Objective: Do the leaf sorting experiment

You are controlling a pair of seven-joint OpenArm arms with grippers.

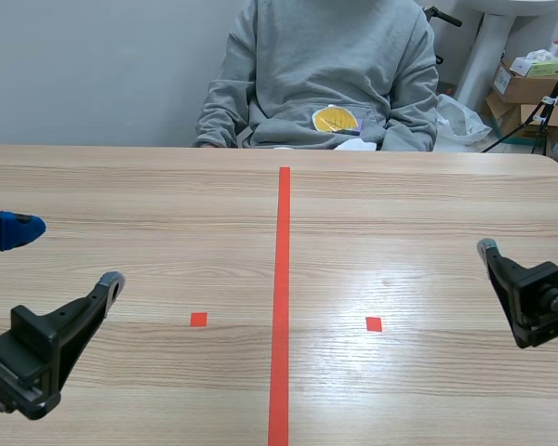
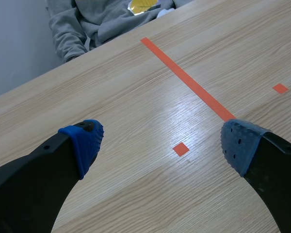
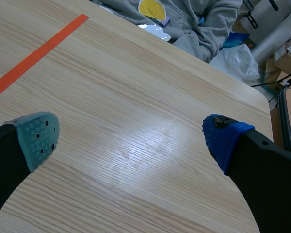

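No leaf lies on the wooden table [image 1: 167,195]. Across it a person in a grey sweatshirt [image 1: 325,65] holds a yellow leaf picture [image 1: 336,120] at the lap, also seen as the leaf picture [image 2: 143,5] and the leaf picture [image 3: 153,8] far ahead of each gripper. Some white sheets [image 3: 155,30] lie by it at the far table edge. My left gripper [image 1: 65,257] hovers low at the left, open and holding nothing [image 2: 162,145]. My right gripper [image 1: 516,279] hovers at the right, open as well, with only bare wood between its fingers [image 3: 131,138].
An orange-red tape line [image 1: 281,297] splits the table down the middle, with a small tape square [image 1: 198,319] and a second tape square [image 1: 374,323] on either side. Cardboard boxes [image 1: 530,88] and a plastic bag [image 1: 460,116] stand past the table's rounded far right corner.
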